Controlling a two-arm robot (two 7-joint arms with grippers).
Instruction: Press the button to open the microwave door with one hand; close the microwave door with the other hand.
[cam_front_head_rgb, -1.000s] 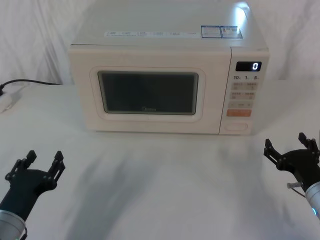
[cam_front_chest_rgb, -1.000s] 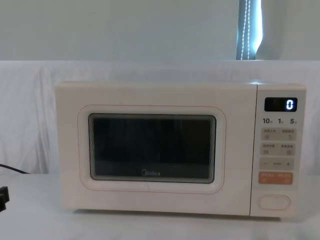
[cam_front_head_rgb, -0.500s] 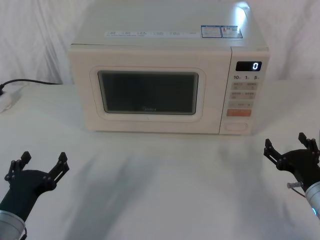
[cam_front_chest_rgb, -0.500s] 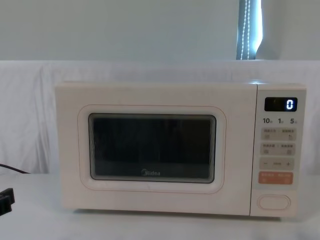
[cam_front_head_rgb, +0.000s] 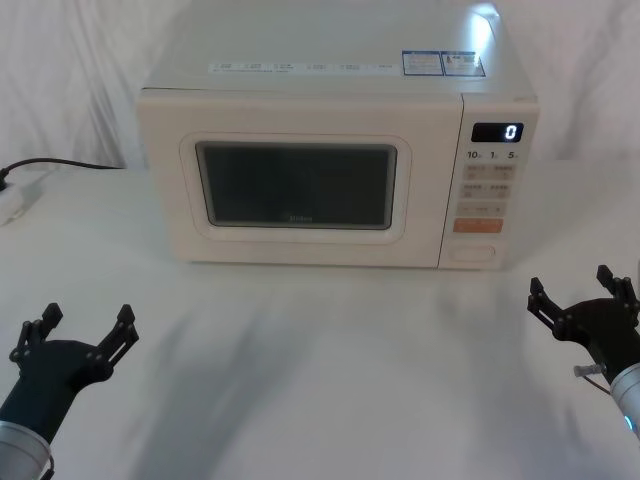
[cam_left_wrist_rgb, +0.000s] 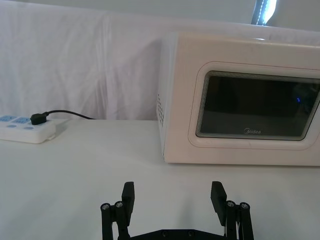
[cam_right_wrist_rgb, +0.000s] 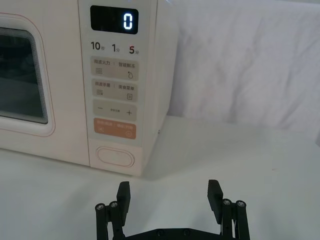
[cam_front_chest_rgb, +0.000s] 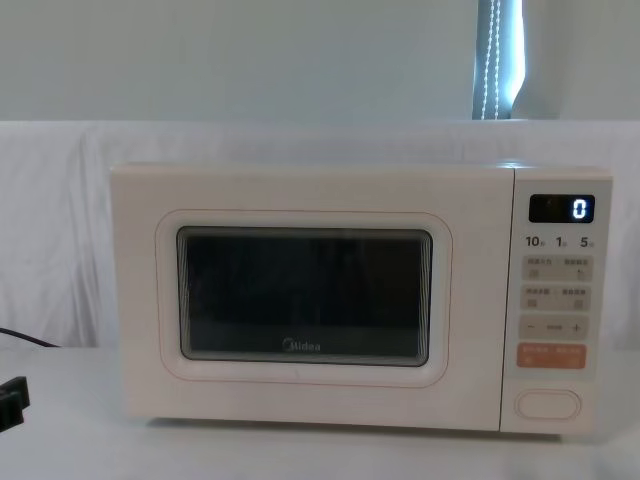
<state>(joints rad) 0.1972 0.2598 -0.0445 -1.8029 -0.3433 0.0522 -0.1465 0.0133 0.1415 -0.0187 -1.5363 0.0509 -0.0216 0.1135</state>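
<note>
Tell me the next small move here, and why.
Probably bring the right tool forward toward the button. The microwave door is shut, both tools hang open and short of the microwave, and the button sits at the panel's bottom on the right tool's side. The left tool can wait.

Lighting is soft and uneven across the white table (cam_front_head_rgb: 320, 340). A hard glare spot sits on the microwave (cam_front_head_rgb: 330, 90) top near its rear right corner, apparently from an overhead source. Soft grey shadows spread over the table in front of the microwave. The display (cam_right_wrist_rgb: 114, 20) glows clearly. A bright strip (cam_front_chest_rgb: 497, 60) shines behind the microwave. The door window (cam_left_wrist_rgb: 257, 106) shows faint reflections. Focus is adequate throughout.
</note>
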